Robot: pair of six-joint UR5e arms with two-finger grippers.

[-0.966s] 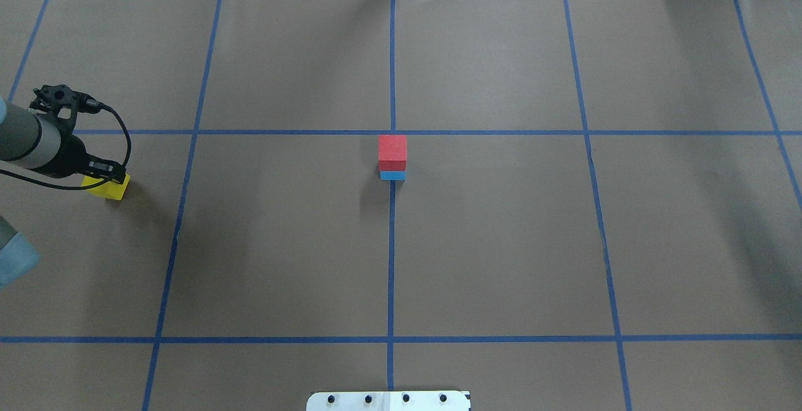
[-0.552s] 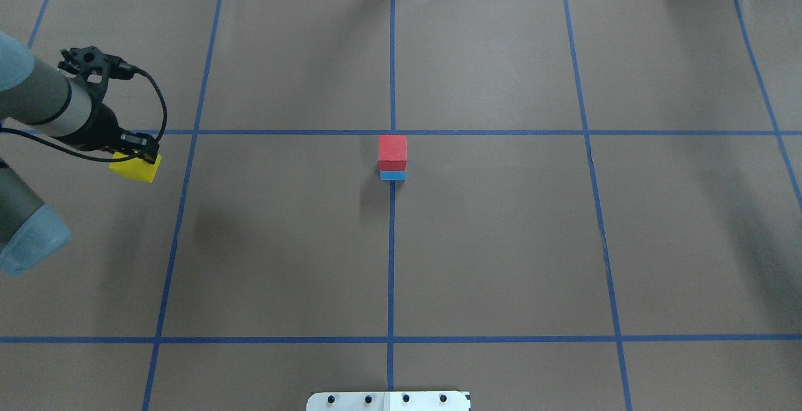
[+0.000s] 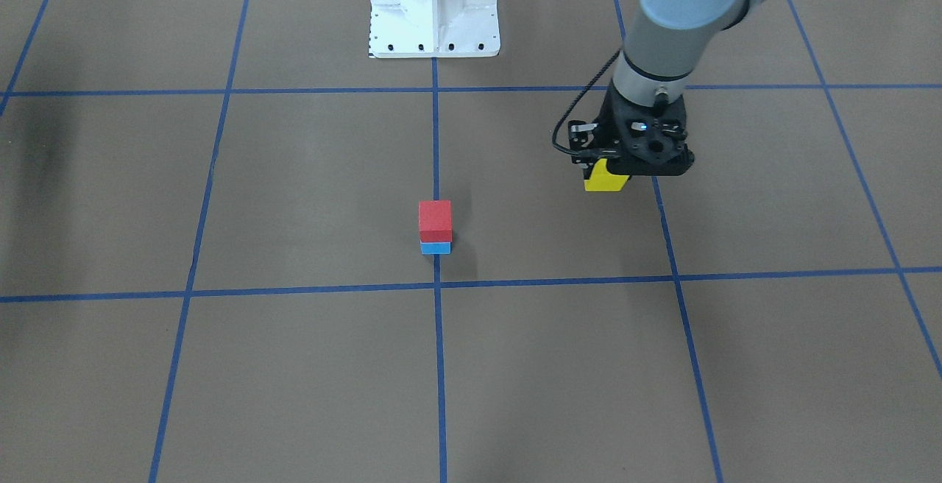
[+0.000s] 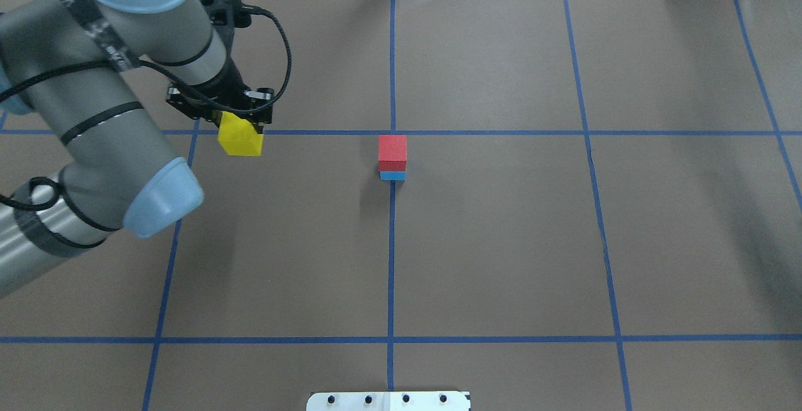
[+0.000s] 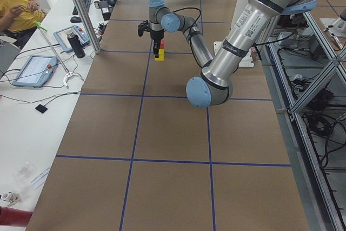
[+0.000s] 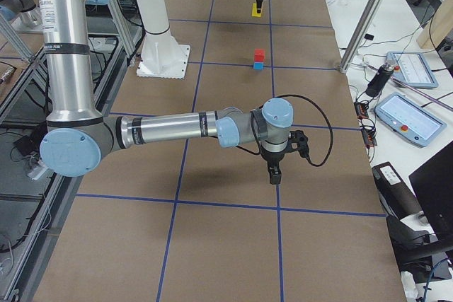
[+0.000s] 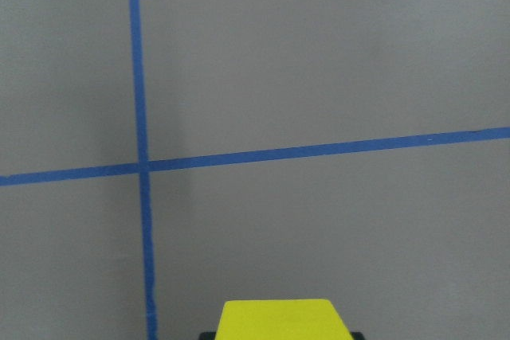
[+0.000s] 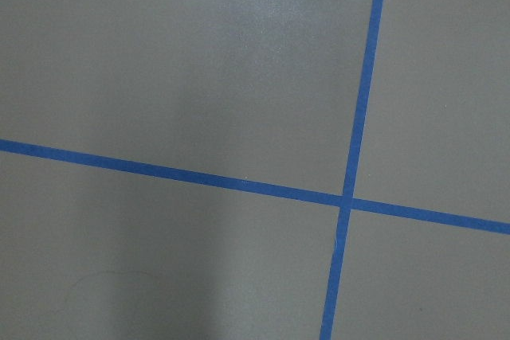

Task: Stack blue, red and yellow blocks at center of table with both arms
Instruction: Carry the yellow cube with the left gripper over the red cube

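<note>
Left claw (image 4: 239,124) is clamped on the yellow block (image 4: 240,141). The block sticks out below the claw and looks lifted off the bench (image 4: 501,242). It is well apart from the stack, on the robot's left side, near a crossing of tape lines (image 4: 391,260). Stack at bench centre: red block (image 4: 392,150) sits squarely on blue block (image 4: 392,175). Right claw (image 6: 274,173) shows in the right side view, pointing down, well apart from the stack. Can't tell if it is wide or narrow.

Bare table (image 4: 313,223) between left tool (image 4: 241,123) (carrying yellow block (image 4: 240,141)) and obstacle: red block (image 4: 392,150) on blue block (image 4: 392,175).
</note>
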